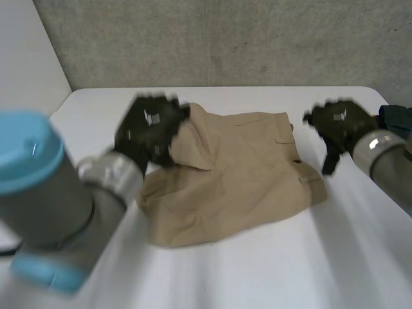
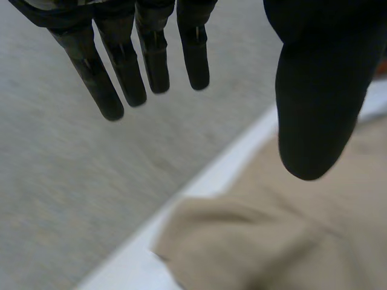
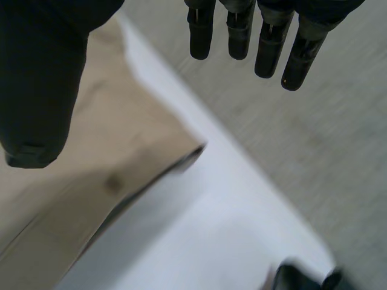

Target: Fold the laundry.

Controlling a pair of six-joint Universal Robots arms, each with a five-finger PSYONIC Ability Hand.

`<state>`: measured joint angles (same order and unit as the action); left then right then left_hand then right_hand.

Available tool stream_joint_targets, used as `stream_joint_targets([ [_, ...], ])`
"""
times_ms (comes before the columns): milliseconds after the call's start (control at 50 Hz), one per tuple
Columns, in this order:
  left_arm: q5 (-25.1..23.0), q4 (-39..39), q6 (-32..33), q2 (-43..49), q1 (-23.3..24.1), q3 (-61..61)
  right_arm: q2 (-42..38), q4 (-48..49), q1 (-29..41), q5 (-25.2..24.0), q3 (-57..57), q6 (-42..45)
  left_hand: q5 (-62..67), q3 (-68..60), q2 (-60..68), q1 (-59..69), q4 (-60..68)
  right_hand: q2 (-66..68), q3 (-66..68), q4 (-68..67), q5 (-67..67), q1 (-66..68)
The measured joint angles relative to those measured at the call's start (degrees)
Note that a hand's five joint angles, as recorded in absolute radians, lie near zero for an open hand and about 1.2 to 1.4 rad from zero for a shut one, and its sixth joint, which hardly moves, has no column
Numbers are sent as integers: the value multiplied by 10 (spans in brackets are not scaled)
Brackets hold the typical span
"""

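Surface (image 1: pixel 257 270): white, carries all items.
Shorts (image 1: pixel 244 180): tan, lying roughly flat mid-surface, between the two hands. Waistband w/ button toward the robot's right side. The left far corner is turned over in a loose flap. Outline uneven, so judged only partly folded.
Left arm (image 1: pixel 38 187): grey w/ light-blue cap, reaching in over the near left of the surface.
Left hand (image 1: pixel 148 132): above the shorts' left far corner. Fingers (image 2: pixel 121 66) straight, thumb well apart, nothing held. Tan cloth lies below the thumb.
Right hand (image 1: pixel 338 122): just beside the shorts' right edge, over bare surface. Fingers (image 3: pixel 242 36) straight and spread from the thumb, empty.
Dark item (image 1: pixel 396 119): blue-black, at the surface's right edge behind the right hand. Type can't be told.
Risk 1: left hand may catch only the flap's top layer, so the corner bunches and the fold skews.
Risk 2: right hand starts off the cloth, so it may miss the edge or shove the shorts sideways.
Risk 3: uneven lift by the two hands would leave a crooked crease.
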<state>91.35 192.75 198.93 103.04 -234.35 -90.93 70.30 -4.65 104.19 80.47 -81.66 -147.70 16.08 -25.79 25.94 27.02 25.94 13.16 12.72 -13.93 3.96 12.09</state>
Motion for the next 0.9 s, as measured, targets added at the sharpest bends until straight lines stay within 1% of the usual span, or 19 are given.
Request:
stream_joint_targets([
  [40,0,-13,-2,-28,16,-51,8,-30,-14,-18,-24,19,23,-23,22,20,23,20,23,-12,17,11],
  [60,0,-13,-2,-28,16,-51,8,-30,-14,-18,-24,19,23,-23,22,20,23,20,23,-12,17,11],
  [80,-1,-30,-7,-49,33,-100,17,-67,-35,-48,-53,45,54,-56,55,49,56,92,100,-84,80,73],
  [100,-1,-34,-8,-52,36,-107,18,-72,-39,-54,-58,48,54,-56,55,49,56,92,100,-84,80,73],
  [120,-1,-39,-11,-56,40,-119,19,-81,-45,-63,-66,54,74,-76,74,71,77,127,135,-122,114,106],
  [140,-1,-54,-22,-62,49,-144,22,-96,-58,-85,-82,66,95,-98,99,94,99,164,169,-155,143,133],
  [180,-1,-74,-44,-59,55,-168,23,-108,-74,-120,-105,76,106,-109,109,102,110,190,195,-182,168,154],
  [240,-2,-94,-78,-41,58,-182,21,-107,-87,-154,-124,81,103,-107,105,96,106,200,206,-191,178,162],
  [280,-3,-97,-84,-36,58,-183,21,-105,-88,-160,-128,81,103,-107,105,96,106,200,206,-191,178,162],
  [300,-3,-104,-103,-17,56,-184,19,-102,-90,-165,-131,81,82,-90,87,78,86,200,206,-191,178,162],
  [320,-3,-107,-113,-3,53,-182,10,-82,-93,-185,-140,80,53,-61,60,47,57,200,206,-191,178,162],
  [380,-3,-109,-121,11,47,-177,8,-78,-93,-186,-141,80,25,-35,33,16,29,197,203,-189,177,159],
  [400,-3,-108,-125,24,34,-168,-17,-30,-91,-193,-144,78,-50,36,-42,-55,-46,172,172,-164,153,143],
  [420,-3,-108,-125,24,34,-168,-17,-30,-91,-193,-144,78,-50,36,-42,-55,-46,172,172,-164,153,143],
  [480,-1,-105,-124,51,9,-145,-48,24,-88,-192,-140,76,-69,55,-59,-66,-62,158,154,-143,140,132],
  [520,-1,-104,-124,54,7,-143,-51,29,-88,-192,-140,76,-69,55,-59,-66,-62,158,154,-143,140,132],
  [560,0,-101,-122,78,-5,-119,-75,57,-86,-191,-130,75,-69,55,-61,-66,-63,158,154,-143,138,131],
  [780,3,-69,-116,131,-11,-59,-123,83,-74,-187,-89,69,-69,55,-61,-66,-63,158,154,-143,136,130],
  [900,4,-39,-102,155,-11,-35,-143,83,-62,-187,-63,44,-63,53,-58,-64,-60,158,154,-143,136,130],
])
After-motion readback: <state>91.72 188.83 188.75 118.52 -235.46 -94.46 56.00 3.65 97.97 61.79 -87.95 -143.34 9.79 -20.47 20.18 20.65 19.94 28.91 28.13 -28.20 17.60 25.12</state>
